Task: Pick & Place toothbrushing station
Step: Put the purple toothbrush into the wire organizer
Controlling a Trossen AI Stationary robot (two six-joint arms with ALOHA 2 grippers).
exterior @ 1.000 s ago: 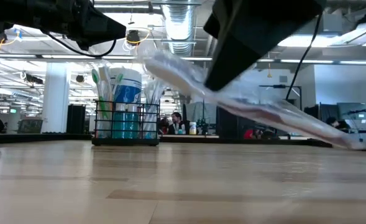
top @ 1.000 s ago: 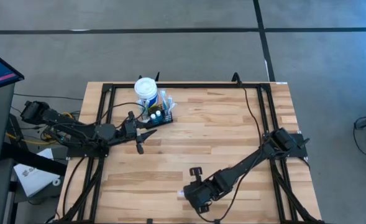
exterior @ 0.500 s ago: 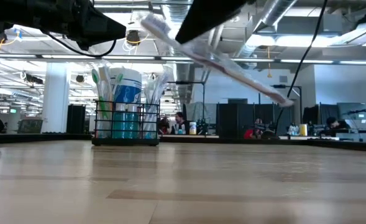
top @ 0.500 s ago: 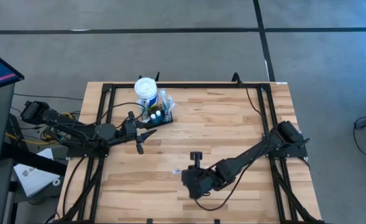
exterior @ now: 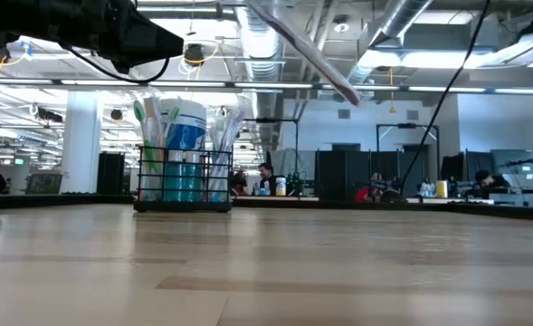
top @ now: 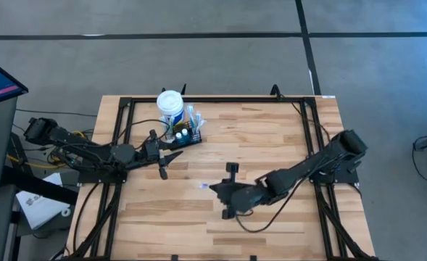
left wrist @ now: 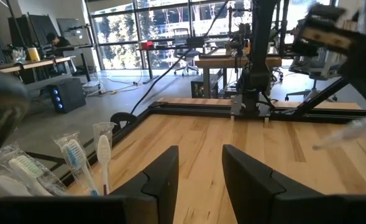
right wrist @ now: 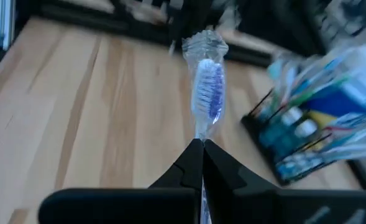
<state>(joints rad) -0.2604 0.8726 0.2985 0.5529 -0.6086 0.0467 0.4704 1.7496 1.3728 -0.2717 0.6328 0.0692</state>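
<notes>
The small black wire caddy with slotted compartments [top: 186, 135] stands near the far left corner of the pale wooden slatted surface [top: 256, 145], touching the white tub with a blue label [top: 170, 106] on its far side. Wrapped brushes already stand upright in it. The right gripper [top: 214, 188] hangs above the middle of the surface, well apart from the caddy, its fingers closed on a toothbrush in a clear plastic wrapper [right wrist: 206, 99]; in the right wrist view the bristle end points ahead with the caddy off to one side. In the low view the brush shows tilted, high above the surface.

The step in hand looks to be the carry: the brush is lifted and not yet delivered. The next move likely calls for bringing it to the left gripper's open fingers to hand it over.

The left gripper [top: 162, 161] waits just beside the caddy, fingers parted and empty.
</notes>
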